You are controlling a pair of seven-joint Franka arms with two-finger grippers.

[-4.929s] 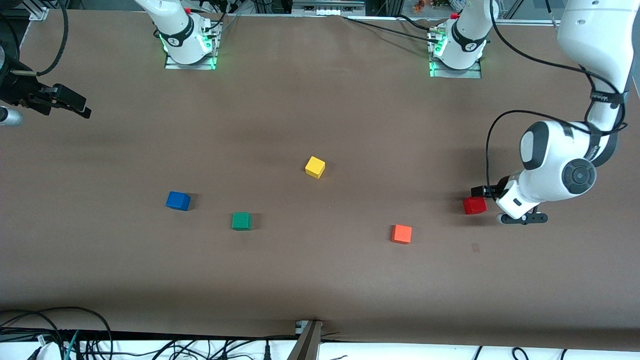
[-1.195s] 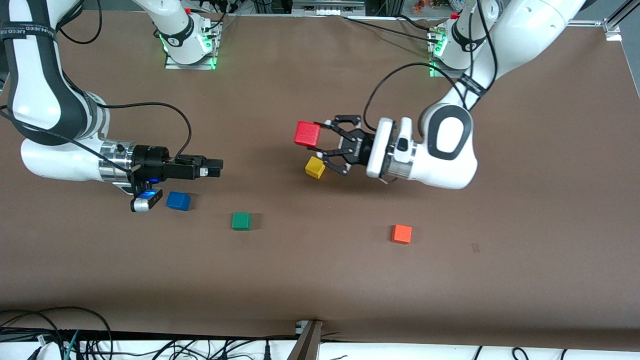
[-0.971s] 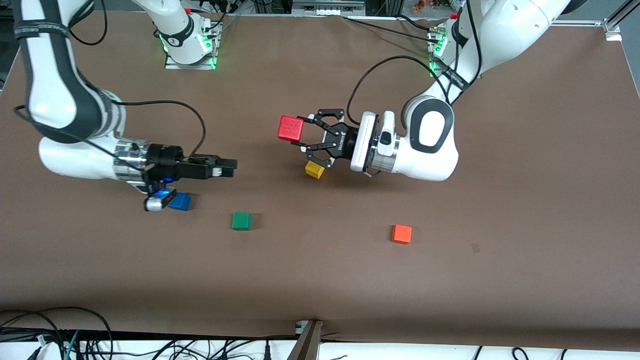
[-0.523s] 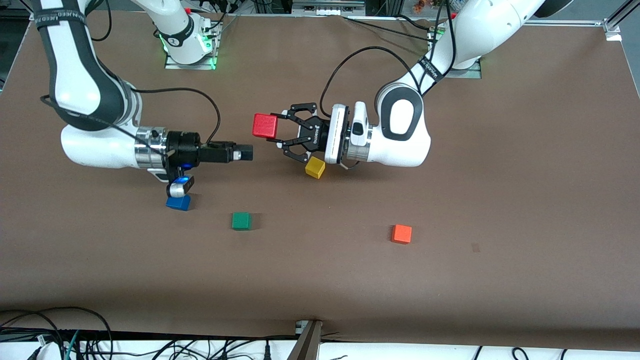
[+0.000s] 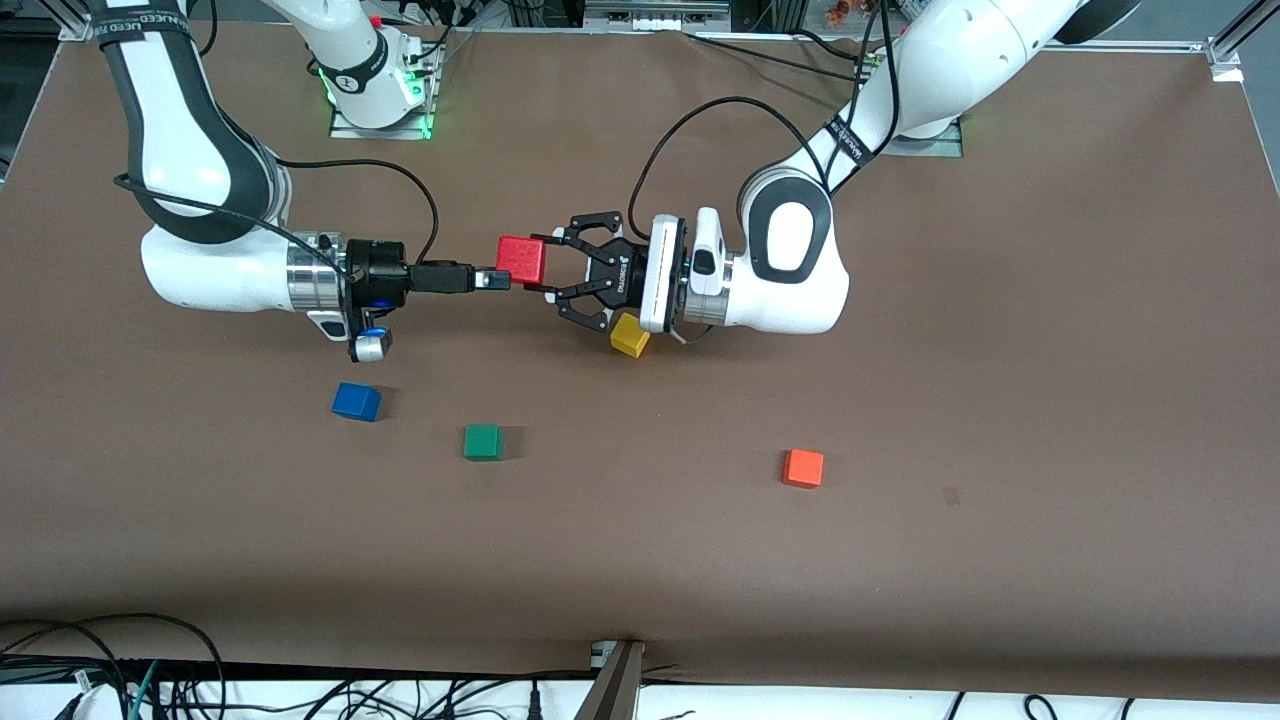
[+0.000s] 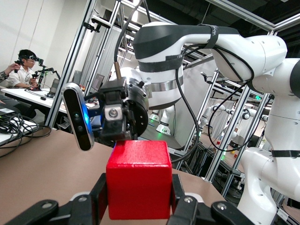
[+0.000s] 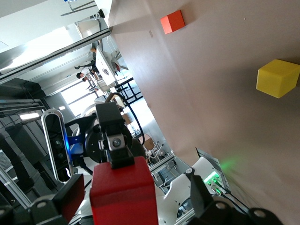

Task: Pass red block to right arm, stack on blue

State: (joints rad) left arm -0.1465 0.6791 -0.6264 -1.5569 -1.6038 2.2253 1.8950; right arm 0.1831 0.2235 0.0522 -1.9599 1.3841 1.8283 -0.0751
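While aloft, red block [image 5: 521,260] pinched by left end effector [image 5: 553,272]; right end effector [image 5: 490,279] spread, alongside.

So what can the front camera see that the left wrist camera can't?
Only the front view shows the small blue cube, green cube, yellow cube and orange cube lying on the brown table. Only the left wrist view shows a person at a desk away from the table. Both show the small red cube, held up in the air by the left gripper, with the right gripper right up against it.
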